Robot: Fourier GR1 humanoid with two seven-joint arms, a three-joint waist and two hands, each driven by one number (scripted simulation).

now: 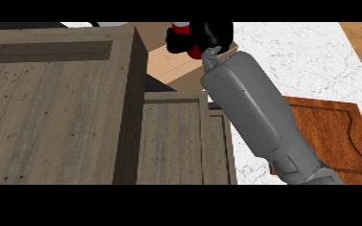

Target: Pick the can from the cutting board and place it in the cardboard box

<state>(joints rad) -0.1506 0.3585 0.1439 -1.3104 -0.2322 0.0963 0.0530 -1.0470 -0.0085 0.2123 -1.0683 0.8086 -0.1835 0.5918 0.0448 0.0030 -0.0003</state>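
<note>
Right hand (201, 36): forearm extended up and leftward, fingers curled round red can (185, 33), held over cardboard box (161, 48). Cutting board (329, 129): lower right, behind forearm.

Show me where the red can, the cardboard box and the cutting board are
red can (183, 29), head view, on its red top showing beside the hand's fingers.
cardboard box (157, 40), head view, on its tan inner surface.
cutting board (326, 124), head view, on its bare brown surface.

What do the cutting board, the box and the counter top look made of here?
Cutting board: reddish-brown wood with visible grain, seemingly polished. Cardboard box: plain tan cardboard, matte, flat unprinted surfaces. Counter: white stone, probably marble, judging by its grey veining.
</note>
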